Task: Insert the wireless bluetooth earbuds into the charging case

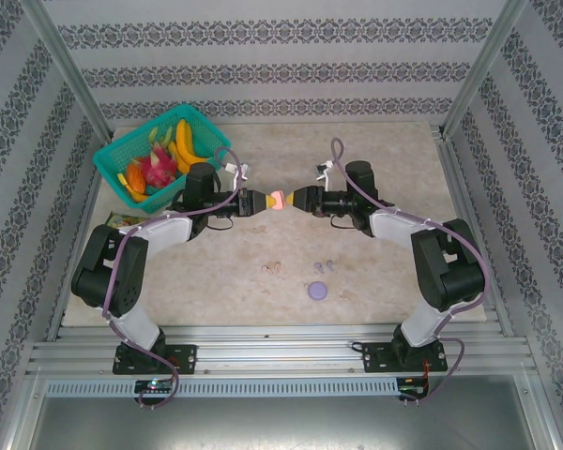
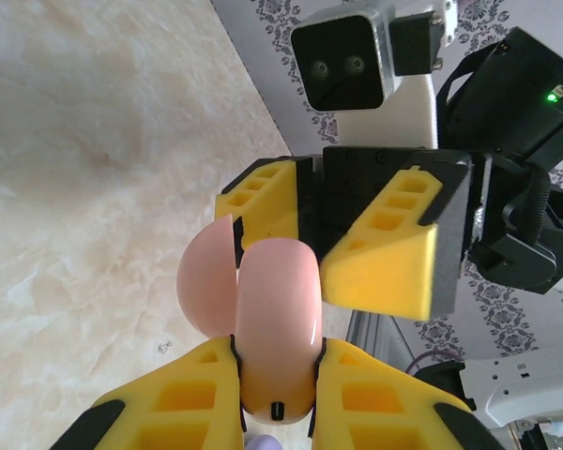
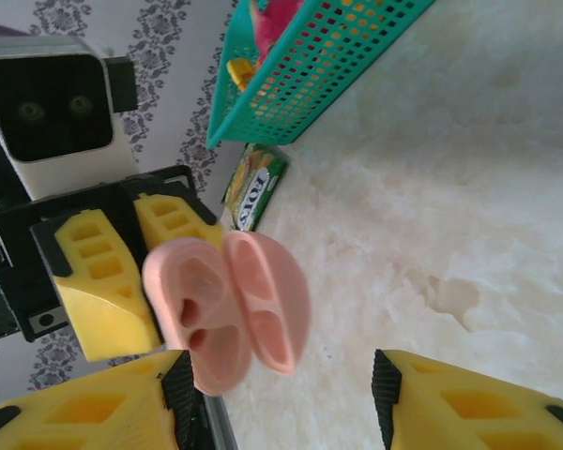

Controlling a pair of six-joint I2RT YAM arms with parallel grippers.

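Left end effector (image 2: 277, 398) clenched on the pink case (image 2: 277, 319), up over the middle of the counter (image 1: 394, 169). In the right wrist view we see the case hinged open, with the right end effector (image 3: 281, 394) spread wide beside it. In the top view, the pink earbuds (image 1: 272, 268) and lilac earbuds (image 1: 325, 266) lie toward the near edge.

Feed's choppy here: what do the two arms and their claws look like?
The left arm and right arm have black joint housings and white link shells, with a lilac cable looping loosely along each. The left claw and right claw carry chunky yellow wedge fingers with rectangular recesses, backed in black. A white-cased camera sits above the wrist, near a small green light.
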